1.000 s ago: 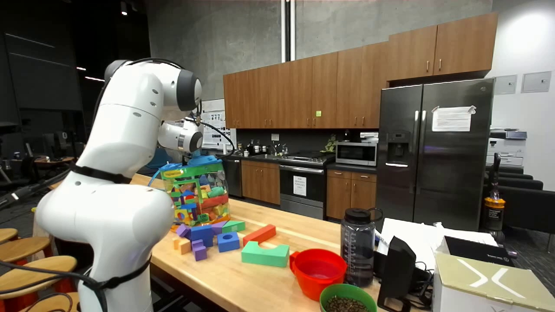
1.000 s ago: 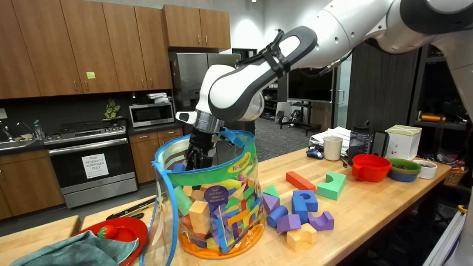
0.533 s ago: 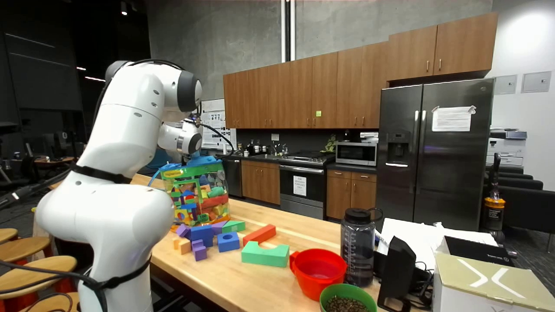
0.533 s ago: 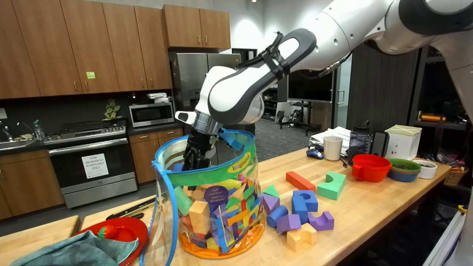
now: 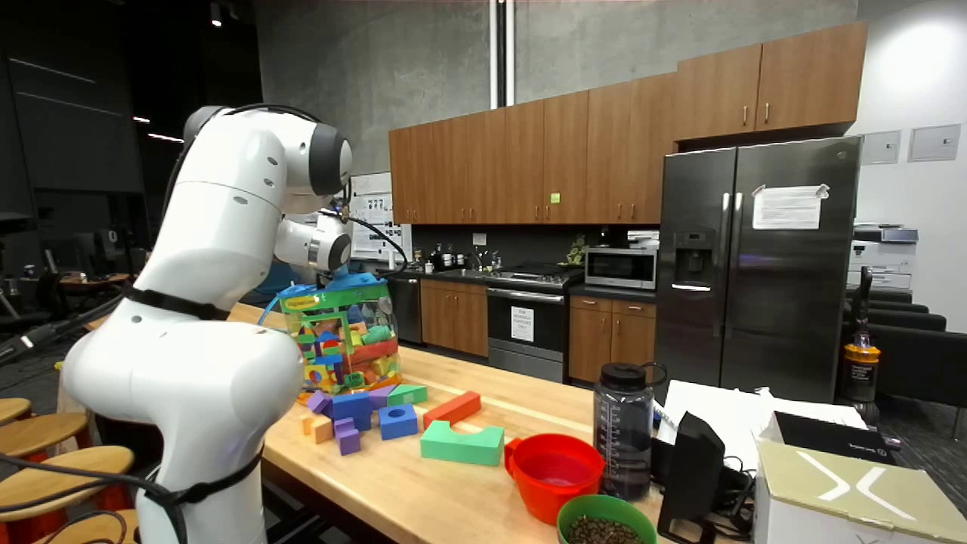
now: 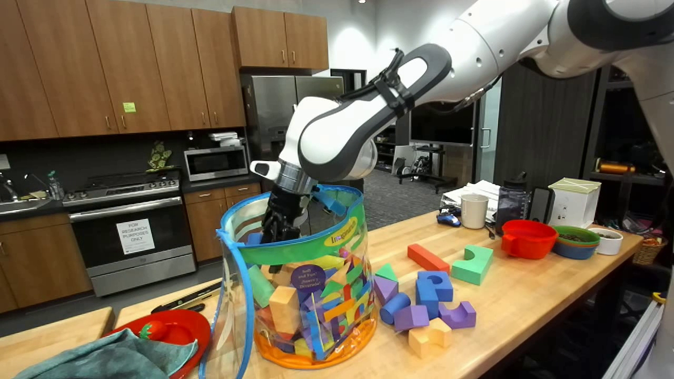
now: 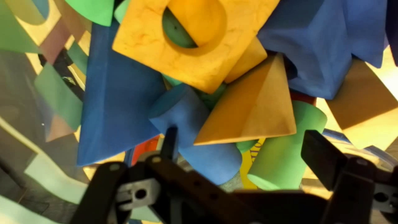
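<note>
My gripper (image 7: 241, 137) is open inside a clear bin with a green band (image 6: 284, 253) and a blue rim; the bin also shows in an exterior view (image 5: 340, 296). In the wrist view an orange wedge (image 7: 248, 112) lies just ahead of the gap between the fingers. A blue cylinder (image 7: 214, 158) lies by the left finger and a green cylinder (image 7: 283, 155) by the right one. A yellow block with a round hole (image 7: 192, 67) and a blue wedge (image 7: 118, 93) lie beyond. I cannot tell whether the fingers touch any block. The fingertips are hidden in both exterior views.
Loose blocks lie beside the bin, among them a red bar (image 6: 428, 259), a green arch (image 6: 474, 266) and a purple arch (image 6: 458, 316). A red cup (image 6: 526, 239) and a dark bottle (image 5: 623, 431) stand farther along. A red plate (image 6: 192, 326) holds a cloth (image 6: 116, 358).
The wrist has sunk slightly and the gripper has tilted a little inside the bin. The blocks on the table have not moved.
</note>
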Robot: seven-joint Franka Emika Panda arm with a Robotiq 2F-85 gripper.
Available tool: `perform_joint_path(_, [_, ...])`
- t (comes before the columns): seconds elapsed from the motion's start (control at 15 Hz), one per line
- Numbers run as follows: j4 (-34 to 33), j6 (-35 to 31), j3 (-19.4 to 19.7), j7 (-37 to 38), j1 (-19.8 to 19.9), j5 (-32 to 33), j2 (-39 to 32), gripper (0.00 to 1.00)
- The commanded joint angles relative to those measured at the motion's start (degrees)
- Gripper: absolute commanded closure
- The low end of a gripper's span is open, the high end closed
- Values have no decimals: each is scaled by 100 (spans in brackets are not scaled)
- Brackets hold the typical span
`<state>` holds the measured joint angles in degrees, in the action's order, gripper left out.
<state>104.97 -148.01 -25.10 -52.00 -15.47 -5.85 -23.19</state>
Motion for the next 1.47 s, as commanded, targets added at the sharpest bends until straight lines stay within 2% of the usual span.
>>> perform_joint_path(0.0, [85,182,48,194,-14,159,133,0])
perform_joint_path(0.2, [95,213,40,248,-11,184,141,0])
perform_joint_path(0.27, [98,227,44,259,-13,193,147,22])
perform_joint_path(0.47, [113,242,58,286,-6,212,181,38])
perform_joint_path(0.73, [132,302,77,320,8,221,240,68])
perform_joint_path(1.0, [114,310,90,285,19,234,250,75])
perform_joint_path(1.4, [-4,347,112,213,95,221,320,77])
